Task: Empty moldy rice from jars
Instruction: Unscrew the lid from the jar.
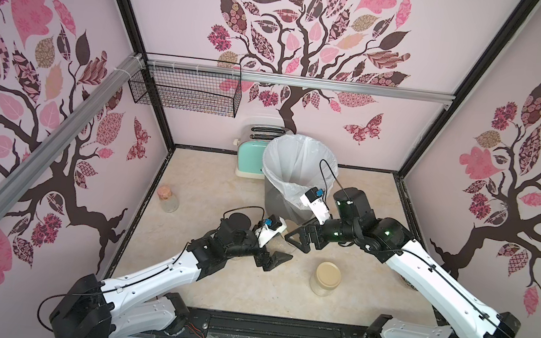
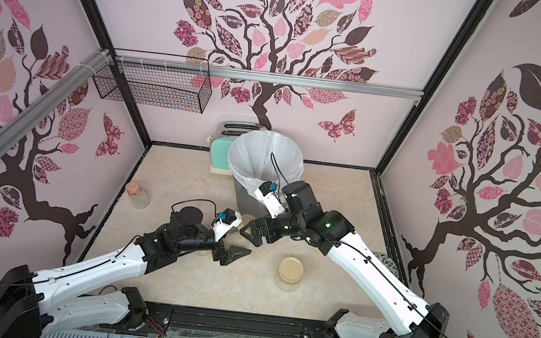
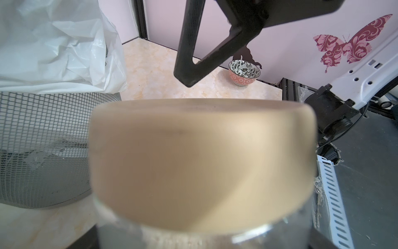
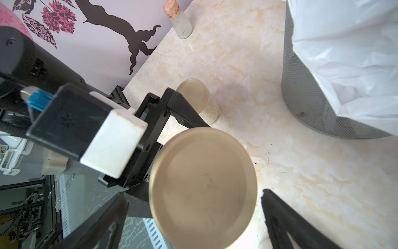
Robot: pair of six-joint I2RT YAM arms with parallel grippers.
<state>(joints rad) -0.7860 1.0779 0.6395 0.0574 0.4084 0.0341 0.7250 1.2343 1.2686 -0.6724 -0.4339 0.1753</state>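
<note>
A clear jar with a flat beige lid (image 4: pixel 203 187) sits between the jaws of my left gripper (image 1: pixel 280 258), which is shut on its glass body. In the left wrist view the lid (image 3: pixel 215 151) fills the frame, with moldy rice (image 3: pixel 172 238) showing under it. My right gripper (image 4: pixel 198 215) hangs open over that lid, one finger (image 4: pixel 286 222) on each side and neither touching. In both top views the right gripper (image 1: pixel 299 239) hides part of this jar. A second jar (image 4: pixel 198 101) of rice stands just past the left gripper. A third jar (image 1: pixel 325 278) stands alone at the front.
A grey mesh bin (image 1: pixel 278 206) with a white liner stands close behind both grippers. A mint toaster (image 1: pixel 249 160) is behind it. A cork-topped bottle (image 1: pixel 167 197) stands at the left wall and a patterned bowl (image 3: pixel 244 72) at the right wall. A wire basket (image 1: pixel 187 88) hangs on the back rail.
</note>
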